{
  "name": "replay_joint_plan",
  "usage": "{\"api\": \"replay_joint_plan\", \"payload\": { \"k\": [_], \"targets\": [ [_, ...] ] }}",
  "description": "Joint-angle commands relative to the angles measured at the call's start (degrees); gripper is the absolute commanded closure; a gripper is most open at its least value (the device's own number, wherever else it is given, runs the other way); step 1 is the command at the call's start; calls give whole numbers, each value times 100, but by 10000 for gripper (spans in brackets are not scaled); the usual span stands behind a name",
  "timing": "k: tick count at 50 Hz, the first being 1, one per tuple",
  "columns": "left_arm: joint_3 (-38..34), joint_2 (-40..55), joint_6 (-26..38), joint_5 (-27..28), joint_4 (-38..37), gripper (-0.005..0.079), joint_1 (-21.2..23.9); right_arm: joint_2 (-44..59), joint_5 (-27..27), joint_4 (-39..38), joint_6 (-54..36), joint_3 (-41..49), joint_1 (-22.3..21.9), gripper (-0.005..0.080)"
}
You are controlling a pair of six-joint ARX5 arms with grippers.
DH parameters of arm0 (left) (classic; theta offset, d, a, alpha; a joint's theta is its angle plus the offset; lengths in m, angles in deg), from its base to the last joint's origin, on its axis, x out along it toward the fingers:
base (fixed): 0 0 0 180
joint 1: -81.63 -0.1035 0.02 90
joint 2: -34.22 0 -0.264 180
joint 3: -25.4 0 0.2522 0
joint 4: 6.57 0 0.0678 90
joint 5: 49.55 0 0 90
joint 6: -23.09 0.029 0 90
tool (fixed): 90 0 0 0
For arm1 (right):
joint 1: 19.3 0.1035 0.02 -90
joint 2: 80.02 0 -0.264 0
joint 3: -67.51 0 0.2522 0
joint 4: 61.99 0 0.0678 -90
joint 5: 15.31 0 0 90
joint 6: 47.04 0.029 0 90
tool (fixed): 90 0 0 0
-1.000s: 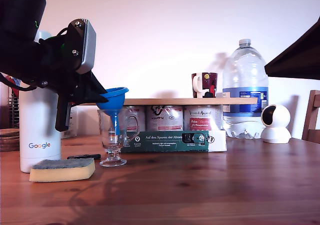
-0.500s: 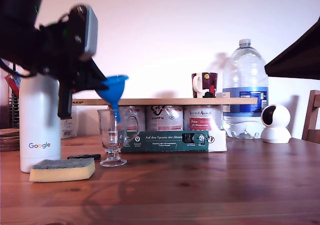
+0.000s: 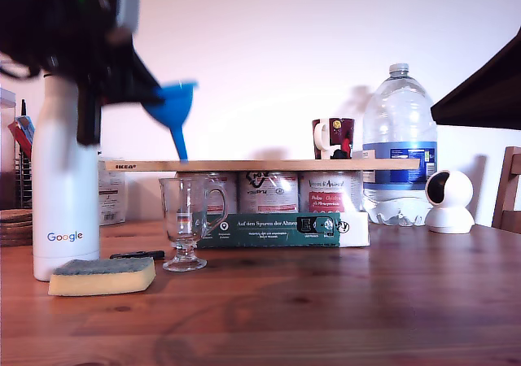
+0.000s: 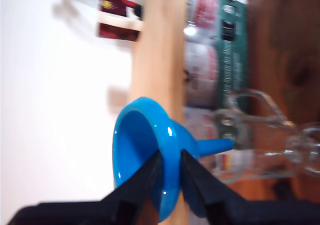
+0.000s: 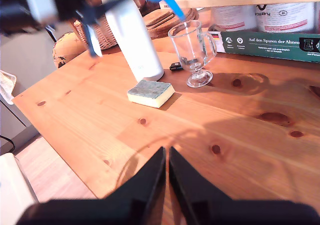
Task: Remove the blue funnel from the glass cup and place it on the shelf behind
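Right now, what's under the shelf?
Under the shelf stand three jars. A green box lying in front covers their lower halves. The blue funnel, pinched in my first gripper, hangs above the glass cup.

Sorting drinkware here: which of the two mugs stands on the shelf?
The dark red patterned mug stands on the wooden shelf; the clear glass cup stands on the table below.

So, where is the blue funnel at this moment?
The blue funnel is in the air, at the exterior view's upper left, pinched by its rim in my first gripper. Its spout tip hangs just above the shelf, over the empty glass cup.
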Motion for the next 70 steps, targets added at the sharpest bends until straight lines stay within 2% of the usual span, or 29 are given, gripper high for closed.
{"api": "replay_joint_plan", "payload": {
  "k": [1,7,10,24,33,40,46,52,70],
  "targets": [
    [26,-61,0,26,24,763,22,35,0,-61,-22,-94,48,762],
    [44,-92,-354,199,35,763,46,35,0,-61,-22,-94,48,762],
    [59,-85,-739,238,39,763,101,35,0,-59,-22,-94,48,762],
    [101,-61,-3145,282,660,763,721,37,0,-55,-22,-94,57,762],
    [157,243,-4677,-466,1394,763,1108,37,0,-48,-22,-94,57,762],
    [378,721,-5368,-1099,1897,763,1357,37,2,-26,-22,-94,57,762],
    [671,1185,-5945,-1858,2271,763,1569,37,4,13,-22,-94,57,762],
    [1082,1681,-6649,-2507,2343,763,1635,37,4,28,-22,-94,57,762],
    [2409,2948,-7385,-3165,1923,763,1604,37,2,24,-22,-94,57,762]
  ]
}}
